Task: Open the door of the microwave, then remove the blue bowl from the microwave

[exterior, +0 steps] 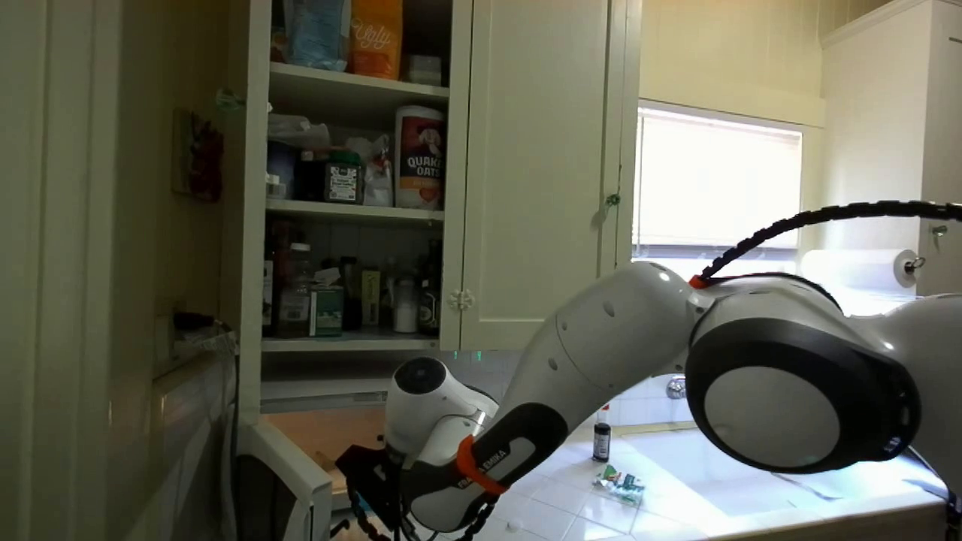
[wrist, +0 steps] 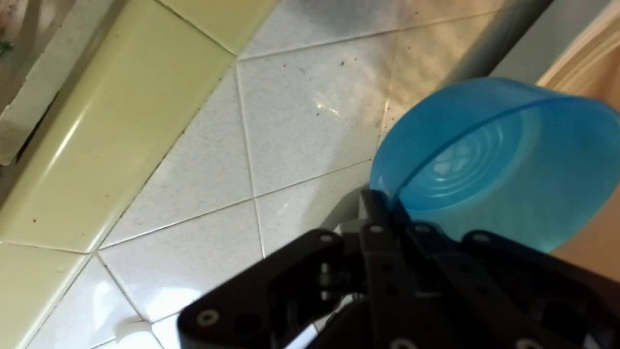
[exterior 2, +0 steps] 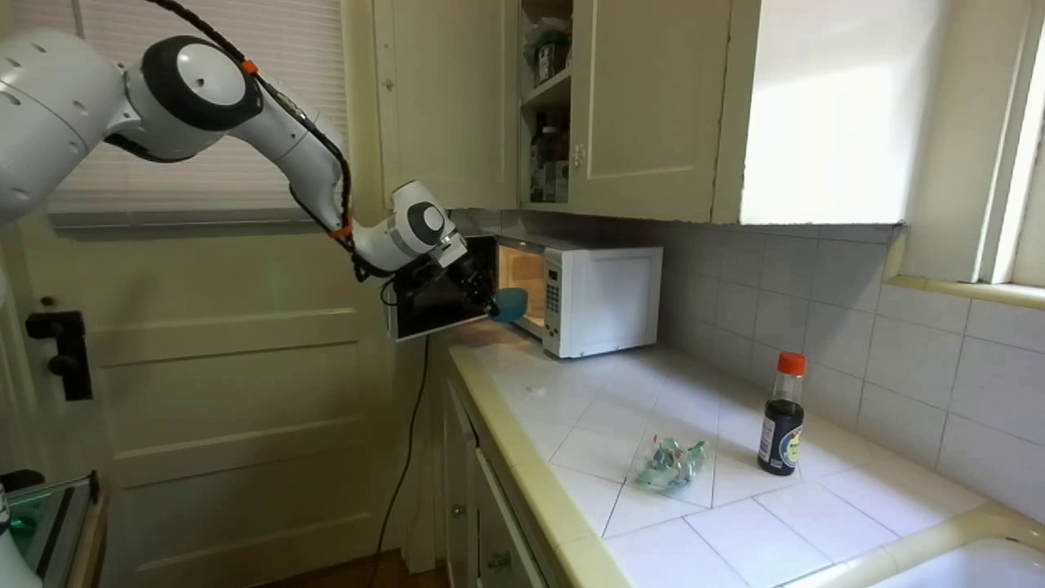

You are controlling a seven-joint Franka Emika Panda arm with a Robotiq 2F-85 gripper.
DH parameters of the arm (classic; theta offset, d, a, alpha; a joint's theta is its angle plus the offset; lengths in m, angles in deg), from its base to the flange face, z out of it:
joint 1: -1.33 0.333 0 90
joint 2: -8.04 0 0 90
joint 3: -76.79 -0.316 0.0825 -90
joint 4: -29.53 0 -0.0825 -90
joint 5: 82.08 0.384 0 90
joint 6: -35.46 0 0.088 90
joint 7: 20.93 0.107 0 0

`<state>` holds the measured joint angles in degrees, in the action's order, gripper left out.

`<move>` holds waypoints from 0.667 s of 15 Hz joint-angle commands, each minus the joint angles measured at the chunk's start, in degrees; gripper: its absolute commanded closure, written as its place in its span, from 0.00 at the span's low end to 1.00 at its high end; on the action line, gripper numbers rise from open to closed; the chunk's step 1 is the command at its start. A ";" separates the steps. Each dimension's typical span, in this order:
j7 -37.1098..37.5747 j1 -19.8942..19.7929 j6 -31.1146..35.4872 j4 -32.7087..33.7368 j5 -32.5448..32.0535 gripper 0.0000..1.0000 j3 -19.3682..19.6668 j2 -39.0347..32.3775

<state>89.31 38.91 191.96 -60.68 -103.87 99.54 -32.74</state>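
In the wrist view, the gripper (wrist: 390,203) pinches the near rim of the blue bowl (wrist: 503,165), its tips pressed together on the thin wall. The bowl appears raised above the tiled counter (wrist: 193,165), just before the lit opening of the microwave (exterior 2: 600,296); whether its far rim lies wholly outside cannot be told. Beyond, in an exterior view, the door (exterior 2: 437,304) stands wide open. The door step is therefore complete; removal is judged well advanced, leaving only the bowl to be drawn farther clear and, presumably, set down.
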 commanded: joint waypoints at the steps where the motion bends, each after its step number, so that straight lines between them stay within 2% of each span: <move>1: 3.37 0.54 2.05 -2.13 -2.53 0.96 0.57 1.14; 3: 5.26 1.80 3.67 -4.88 -3.30 0.99 1.96 2.50; 4: 2.64 0.57 4.10 -4.72 -2.81 0.99 -0.15 2.48; 7: 0.93 -0.21 3.02 -9.37 -2.35 0.99 -2.20 4.60; 8: 2.16 0.39 3.21 -12.03 -2.77 0.99 -1.62 5.81; 10: 8.49 3.67 4.40 -17.47 -4.65 0.99 2.95 7.75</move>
<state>91.75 39.75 195.65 -69.24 -106.17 98.94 -29.89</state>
